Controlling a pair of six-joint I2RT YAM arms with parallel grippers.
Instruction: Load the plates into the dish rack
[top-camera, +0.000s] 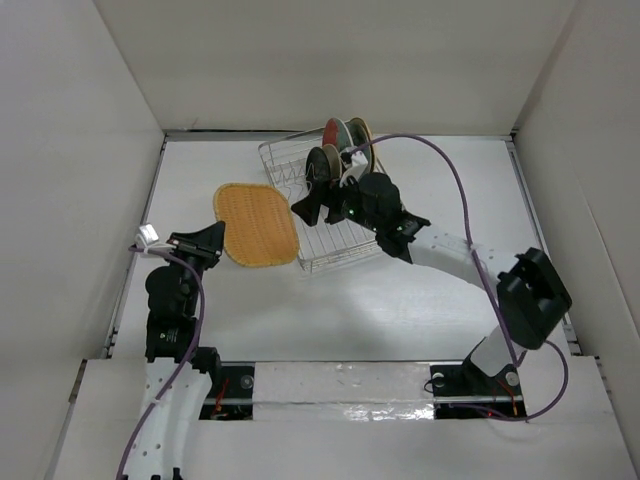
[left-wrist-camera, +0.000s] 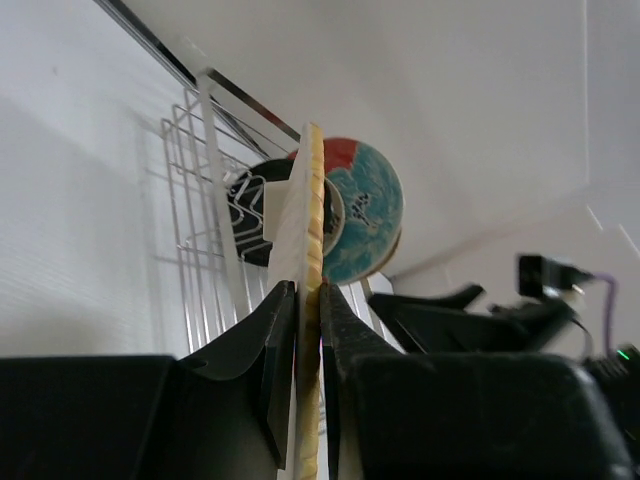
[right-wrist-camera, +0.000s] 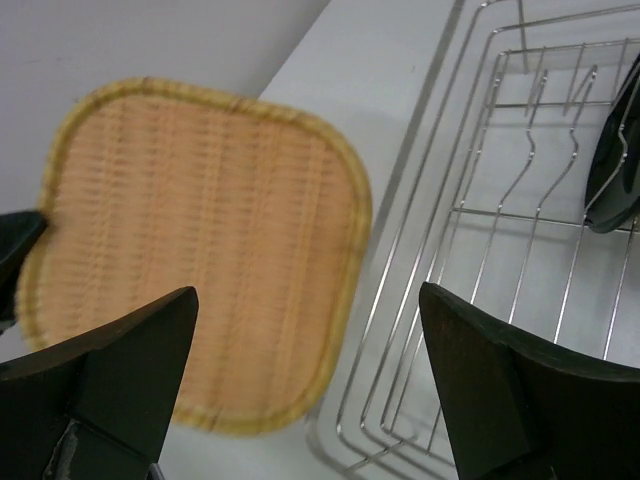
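Our left tool (left-wrist-camera: 305, 300) grips the woven plate (top-camera: 255, 222) at 9 o'clock of the dish rack (top-camera: 335, 263), our right tool (right-wrist-camera: 307, 295) gapes empty; next, we judge, stand it upright between free prongs.

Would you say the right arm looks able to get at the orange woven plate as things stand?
Probably yes. The right gripper is open at the left rim of the dish rack, facing the orange woven plate with nothing between. The left gripper grips only its opposite edge.
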